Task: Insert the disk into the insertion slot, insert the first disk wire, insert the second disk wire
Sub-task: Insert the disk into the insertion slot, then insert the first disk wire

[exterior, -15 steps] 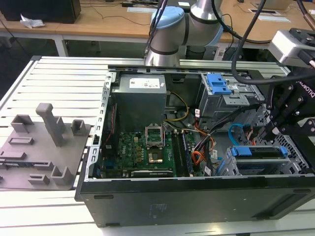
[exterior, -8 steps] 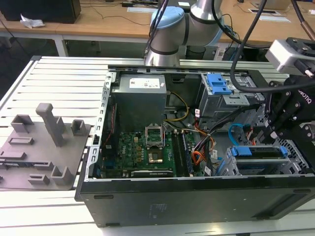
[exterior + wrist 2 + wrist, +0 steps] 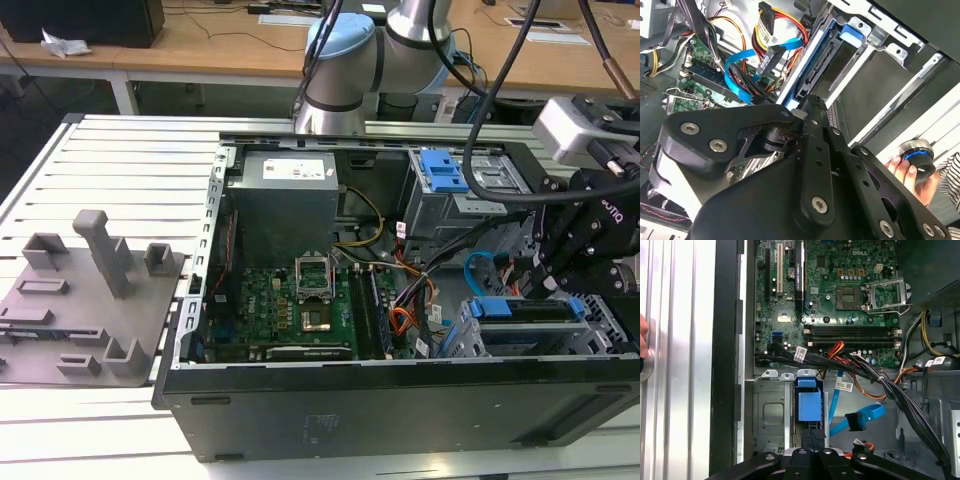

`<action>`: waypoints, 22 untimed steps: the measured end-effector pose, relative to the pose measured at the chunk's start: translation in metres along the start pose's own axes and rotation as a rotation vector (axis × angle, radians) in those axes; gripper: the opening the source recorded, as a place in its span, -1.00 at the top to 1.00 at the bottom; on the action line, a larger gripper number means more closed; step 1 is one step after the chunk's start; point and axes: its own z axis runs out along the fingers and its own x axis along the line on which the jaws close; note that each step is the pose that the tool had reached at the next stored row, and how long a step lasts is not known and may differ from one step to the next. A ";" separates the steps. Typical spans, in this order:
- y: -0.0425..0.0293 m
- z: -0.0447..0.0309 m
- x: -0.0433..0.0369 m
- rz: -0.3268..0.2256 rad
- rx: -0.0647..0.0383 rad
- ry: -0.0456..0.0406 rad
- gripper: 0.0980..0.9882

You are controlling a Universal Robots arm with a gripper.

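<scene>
Disk [image 3: 525, 308] (blue-framed) sits in insertion slot [image 3: 452, 342]

Exterior view: an open computer case [image 3: 400, 405] sits centre frame on the counter [image 3: 120, 160], a fixture plate [image 3: 80, 300] at left. Inside, the motherboard [image 3: 290, 300] lies lower centre with the power supply [image 3: 285, 200] above it; at lower right, the disk [image 3: 525, 310] rests in the insertion slot [image 3: 465, 342], the claw [image 3: 553, 283] just above.

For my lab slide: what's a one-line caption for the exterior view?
Robot hand poised at the blue-framed disk sitting in its slot, inside an open PC case.
</scene>
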 end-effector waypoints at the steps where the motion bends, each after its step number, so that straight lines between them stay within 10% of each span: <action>1: 0.0000 0.0000 0.0000 0.000 0.000 0.0002 0.98; 17: -0.0002 0.0007 0.0000 0.000 0.000 -0.0001 0.96; 22: -0.0002 0.0008 0.0000 0.000 0.000 -0.0001 0.54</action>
